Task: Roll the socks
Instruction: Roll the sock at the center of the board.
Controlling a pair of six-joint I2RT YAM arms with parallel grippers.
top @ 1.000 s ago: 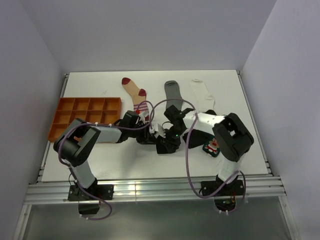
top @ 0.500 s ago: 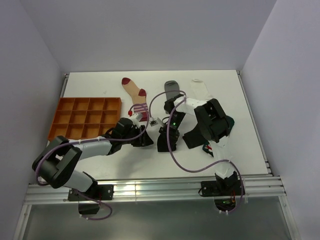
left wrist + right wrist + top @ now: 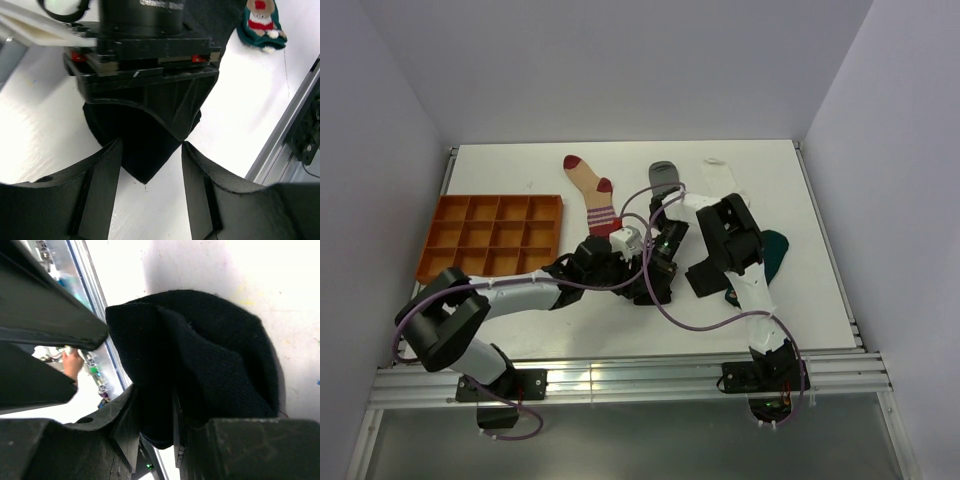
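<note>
A black sock lies bunched at the table's middle. In the right wrist view my right gripper is shut on a fold of this black sock. In the left wrist view my left gripper is open, its fingers either side of the sock's pointed end, apart from it. In the top view the left gripper faces the right gripper. A second black sock lies flat to the right. The teal sock with its Christmas figure is beyond it. The beige red-striped sock, grey sock and white sock lie at the back.
An orange compartment tray stands at the left of the table. The aluminium rail runs along the near edge and shows in the left wrist view. Purple cables loop around both arms.
My left gripper has risen beside the black sock and the right gripper. The right arm has folded in and turned, uncovering the teal sock at the right.
</note>
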